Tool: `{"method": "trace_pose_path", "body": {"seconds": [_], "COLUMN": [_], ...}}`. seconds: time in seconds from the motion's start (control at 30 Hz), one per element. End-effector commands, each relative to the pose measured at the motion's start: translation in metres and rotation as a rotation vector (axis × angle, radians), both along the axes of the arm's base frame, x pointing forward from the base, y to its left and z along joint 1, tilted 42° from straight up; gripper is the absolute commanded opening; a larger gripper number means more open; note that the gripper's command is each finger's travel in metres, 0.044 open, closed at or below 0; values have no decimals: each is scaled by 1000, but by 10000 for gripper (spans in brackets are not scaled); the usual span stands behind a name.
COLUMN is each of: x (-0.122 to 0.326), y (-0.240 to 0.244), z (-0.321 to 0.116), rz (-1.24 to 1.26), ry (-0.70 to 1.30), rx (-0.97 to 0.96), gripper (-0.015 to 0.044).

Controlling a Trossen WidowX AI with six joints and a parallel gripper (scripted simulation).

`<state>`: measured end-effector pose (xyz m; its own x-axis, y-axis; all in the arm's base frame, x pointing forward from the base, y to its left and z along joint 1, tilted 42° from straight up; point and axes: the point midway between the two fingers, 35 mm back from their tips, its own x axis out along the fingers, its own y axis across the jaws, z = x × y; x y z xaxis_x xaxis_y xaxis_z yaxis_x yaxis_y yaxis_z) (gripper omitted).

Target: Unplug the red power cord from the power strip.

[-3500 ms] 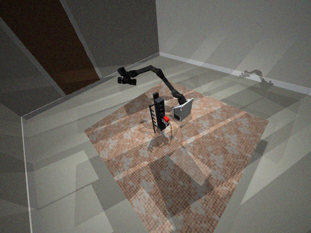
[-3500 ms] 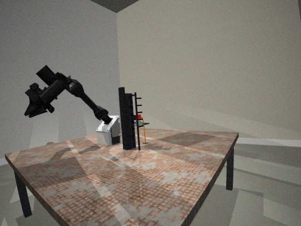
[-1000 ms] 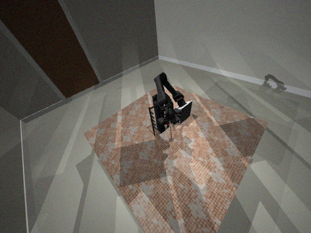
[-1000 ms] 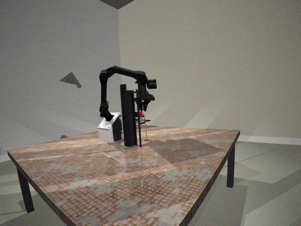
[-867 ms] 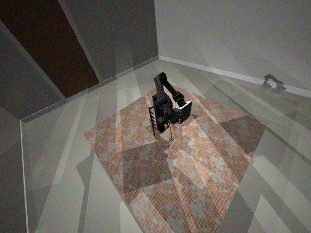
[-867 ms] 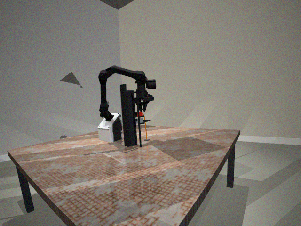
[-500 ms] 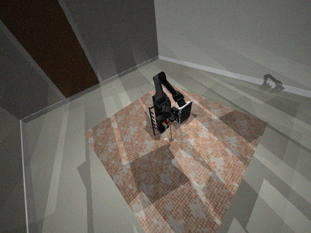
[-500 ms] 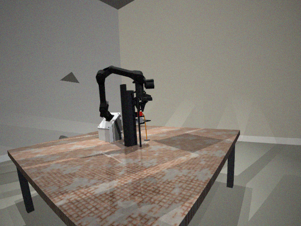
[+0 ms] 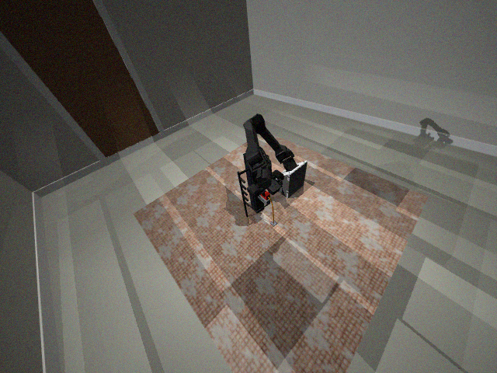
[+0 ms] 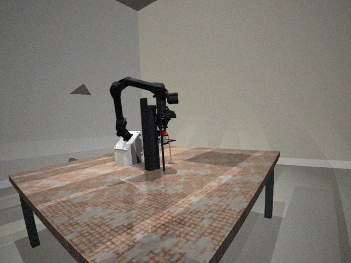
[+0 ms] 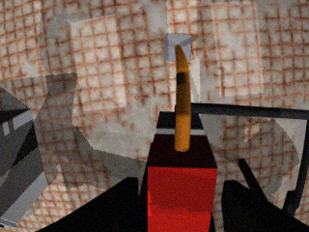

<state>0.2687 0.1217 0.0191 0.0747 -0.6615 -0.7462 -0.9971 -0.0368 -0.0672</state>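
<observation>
While black gripper (image 11: 182,219) straddles red block plug (image 11: 182,203), jaws part-open, not gripping: close off-centre and you risk slipping off.

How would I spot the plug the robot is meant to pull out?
Find the tall dark post mid-table beside the white base. Just right of it, under the black fingers, sits the red plug. It is the only bright red thing, with an orange cord leaving it.

We see a matt red plug (image 11: 182,209), blocky like plastic, a smooth orange cord (image 11: 183,100), a glossy tabletop (image 10: 175,198) (brick-patterned, faintly reflective), matt black gripper fingers, a matt white base (image 10: 124,148).
</observation>
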Motion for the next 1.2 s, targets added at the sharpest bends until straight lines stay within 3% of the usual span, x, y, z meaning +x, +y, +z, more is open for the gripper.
{"method": "trace_pose_path", "body": {"seconds": [0.0,0.07,0.2,0.47,1.17], "x": [0,0,0,0,3], "y": [-4,-4,-3,-3,21], "z": [-4,-5,-3,-3,-20], "rz": [6,6,-2,-2,2], "ry": [1,1,1,1,1], "rx": [-2,-2,-1,-1,2], "gripper": [160,160,55,2,0]}}
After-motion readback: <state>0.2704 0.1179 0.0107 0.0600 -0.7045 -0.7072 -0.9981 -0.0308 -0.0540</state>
